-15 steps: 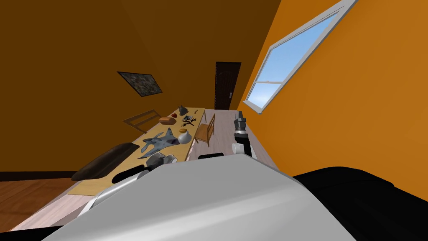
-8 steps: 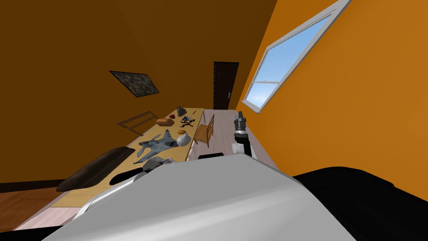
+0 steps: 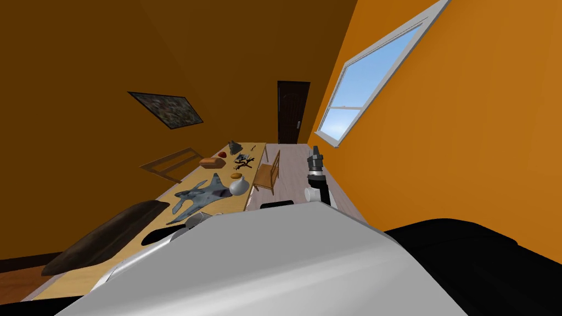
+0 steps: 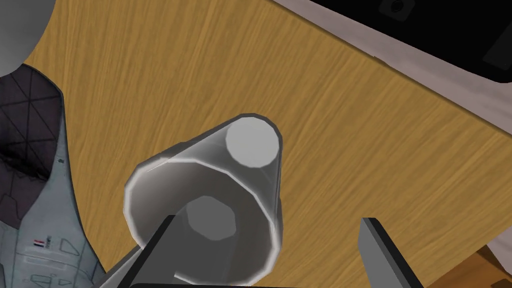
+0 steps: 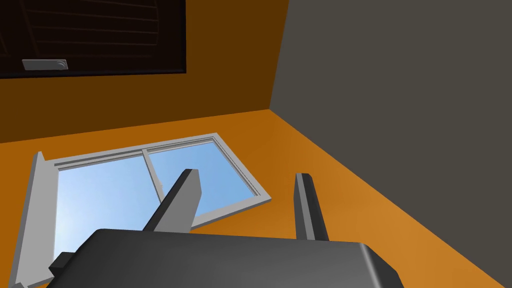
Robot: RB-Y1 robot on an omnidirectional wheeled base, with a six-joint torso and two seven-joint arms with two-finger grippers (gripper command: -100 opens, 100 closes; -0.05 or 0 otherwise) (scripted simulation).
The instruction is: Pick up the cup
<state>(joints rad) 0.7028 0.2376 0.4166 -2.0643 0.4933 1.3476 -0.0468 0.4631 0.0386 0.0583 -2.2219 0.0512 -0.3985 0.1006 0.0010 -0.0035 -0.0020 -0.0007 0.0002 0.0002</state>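
A grey tapered cup (image 4: 235,165) rests on the wooden table (image 4: 350,125), its wide mouth turned toward my left hand. My left gripper (image 4: 269,219) hangs open right over it. One finger (image 4: 155,250) crosses the cup's mouth and the other finger (image 4: 382,250) stands clear beyond the cup's side, so one wall of the cup lies between them. In the head view the cup (image 3: 196,219) peeks out at the table's near end. My right gripper (image 3: 315,151) is raised near the orange wall, open, with nothing between its fingers (image 5: 185,195).
A grey model plane (image 3: 200,196) lies beside the cup, with a white vase (image 3: 239,186) past it. Bread (image 3: 209,162) and small items sit farther along the table (image 3: 230,204). A dark cushion (image 3: 104,238) lies at its left edge. A wooden chair (image 3: 268,174) stands on the right.
My head view has swung, so the table and its things have slid left and down. The cup now sits closer to my chest's edge. The right arm has kept its pose.
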